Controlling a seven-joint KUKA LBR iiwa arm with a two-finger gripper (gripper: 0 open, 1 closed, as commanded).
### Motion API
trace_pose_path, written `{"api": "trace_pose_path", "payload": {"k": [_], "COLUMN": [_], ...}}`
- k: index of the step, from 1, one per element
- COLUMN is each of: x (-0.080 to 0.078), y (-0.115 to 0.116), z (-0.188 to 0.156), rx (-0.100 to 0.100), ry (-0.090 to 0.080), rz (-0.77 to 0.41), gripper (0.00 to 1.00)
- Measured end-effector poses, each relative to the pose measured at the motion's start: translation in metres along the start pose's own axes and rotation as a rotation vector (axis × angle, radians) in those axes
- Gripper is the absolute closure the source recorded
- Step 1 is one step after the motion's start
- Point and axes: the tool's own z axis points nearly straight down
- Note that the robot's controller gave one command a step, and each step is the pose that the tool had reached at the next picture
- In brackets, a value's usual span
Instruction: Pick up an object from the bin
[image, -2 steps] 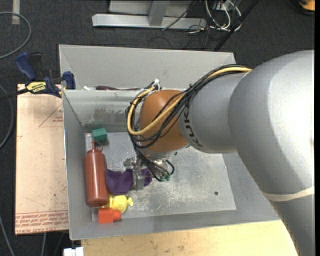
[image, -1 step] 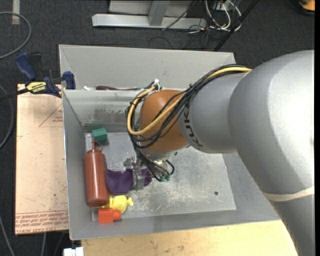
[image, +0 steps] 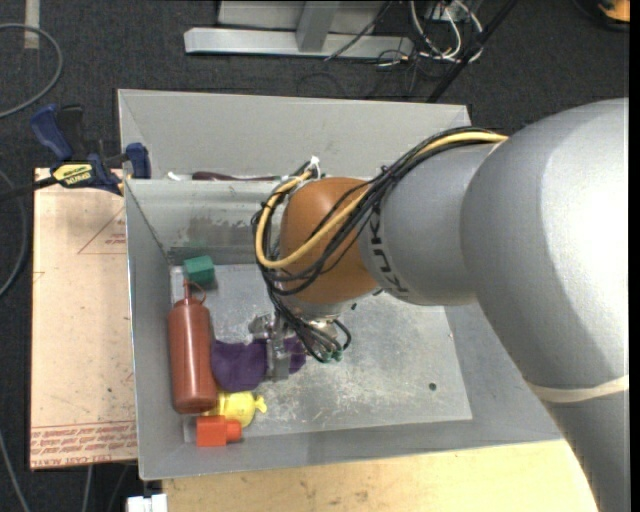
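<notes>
Purple soft lump (image: 235, 365) at the bin's (image: 400, 385) lower left, beside the reddish-brown bottle (image: 190, 350). The pincer (image: 283, 352) sits at its right edge, half-hidden under the orange wrist cover (image: 320, 240); its opening, can't tell.

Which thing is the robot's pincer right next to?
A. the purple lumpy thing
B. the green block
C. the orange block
A: the pincer is down at the right edge of the purple lumpy thing, which lies beside the red-brown bottle in the left part of the bin.
</notes>
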Motion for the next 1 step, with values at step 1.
{"api": "trace_pose_path", "payload": {"k": [1], "x": [-0.0045], "y": [0.0112], "z": [-0.037], "rx": [-0.001], "ry": [-0.012], "rz": [0.018], "gripper": [1.0]}}
